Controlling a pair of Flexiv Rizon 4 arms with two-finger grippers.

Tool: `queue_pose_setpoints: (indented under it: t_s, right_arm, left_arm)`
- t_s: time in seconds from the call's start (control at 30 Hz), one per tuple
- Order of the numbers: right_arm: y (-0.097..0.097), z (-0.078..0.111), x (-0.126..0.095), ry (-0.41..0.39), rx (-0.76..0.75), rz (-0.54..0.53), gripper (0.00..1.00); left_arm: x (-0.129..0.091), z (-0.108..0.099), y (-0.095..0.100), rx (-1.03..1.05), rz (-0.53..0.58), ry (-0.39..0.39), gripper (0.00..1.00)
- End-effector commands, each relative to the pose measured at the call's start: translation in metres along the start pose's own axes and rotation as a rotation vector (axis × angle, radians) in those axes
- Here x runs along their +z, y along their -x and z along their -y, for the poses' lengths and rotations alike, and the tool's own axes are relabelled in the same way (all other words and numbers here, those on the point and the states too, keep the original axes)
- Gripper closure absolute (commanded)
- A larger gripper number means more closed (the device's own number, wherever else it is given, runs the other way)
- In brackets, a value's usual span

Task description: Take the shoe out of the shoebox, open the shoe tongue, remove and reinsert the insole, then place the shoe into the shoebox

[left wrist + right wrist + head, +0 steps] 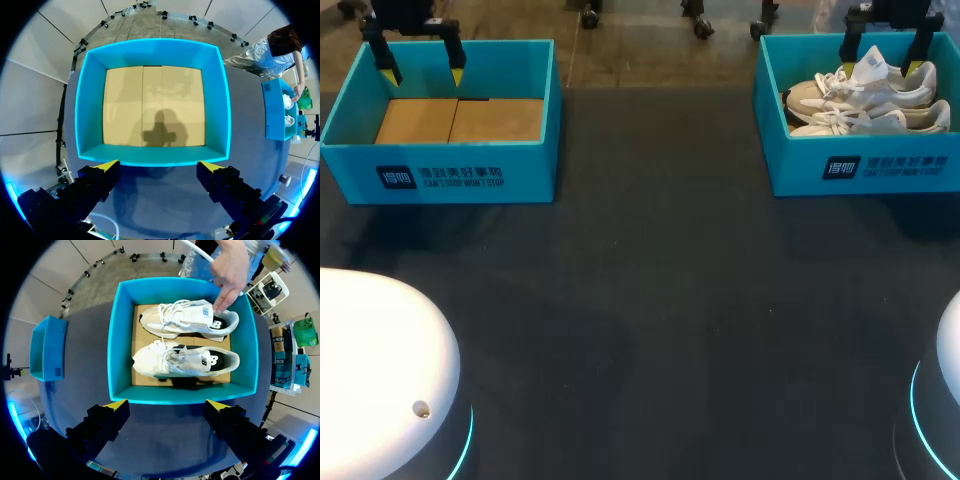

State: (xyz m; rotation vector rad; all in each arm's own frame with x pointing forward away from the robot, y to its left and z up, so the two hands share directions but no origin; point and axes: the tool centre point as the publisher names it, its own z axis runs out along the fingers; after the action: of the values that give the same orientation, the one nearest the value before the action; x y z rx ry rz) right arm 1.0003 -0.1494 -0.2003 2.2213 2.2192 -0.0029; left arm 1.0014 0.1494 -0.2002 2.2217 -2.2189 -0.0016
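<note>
On the dark table [650,300] your two teal boxes sit well apart. The empty shoebox [90,110] lies just ahead of your left claw [158,165], whose fingers stand spread with nothing in them. The full shoebox [117,350] lies ahead of your right claw [167,404], likewise spread and empty, over its near wall. Two pale shoes lie side by side inside: the near shoe [185,361] just ahead of the fingers and the far shoe [187,320] beyond it, with a person's hand [231,270] touching it near the collar. Expect a light shoe with a soft upper that gives under a pinch and a firmer sole. I'd take the near shoe across the heel collar — the laces would likely slip.
</note>
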Motion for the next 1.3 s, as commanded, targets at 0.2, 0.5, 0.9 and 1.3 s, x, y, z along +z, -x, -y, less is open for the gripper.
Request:
queue_pose_setpoints:
  t_s: [0.2,0.5,0.9,1.3]
  right_arm:
    - [0.0002,0.0000,-0.0001,0.000,0.000,-0.001,0.00]
    - [0.0002,0.0000,-0.0001,0.000,0.000,-0.001,0.00]
    - [0.0002,0.0000,-0.0001,0.000,0.000,-0.001,0.00]
    - [0.0040,-0.0097,-0.0023,0.028,0.018,-0.007,0.00]
  left_arm:
    - [0.0000,-0.0004,0.0002,0.000,0.000,0.000,0.00]
    - [0.0000,-0.0004,0.0002,0.000,0.000,0.000,0.00]
    - [0.0000,-0.0004,0.0002,0.000,0.000,0.000,0.00]
    - [0.0000,-0.0004,0.0002,0.000,0.000,0.000,0.00]
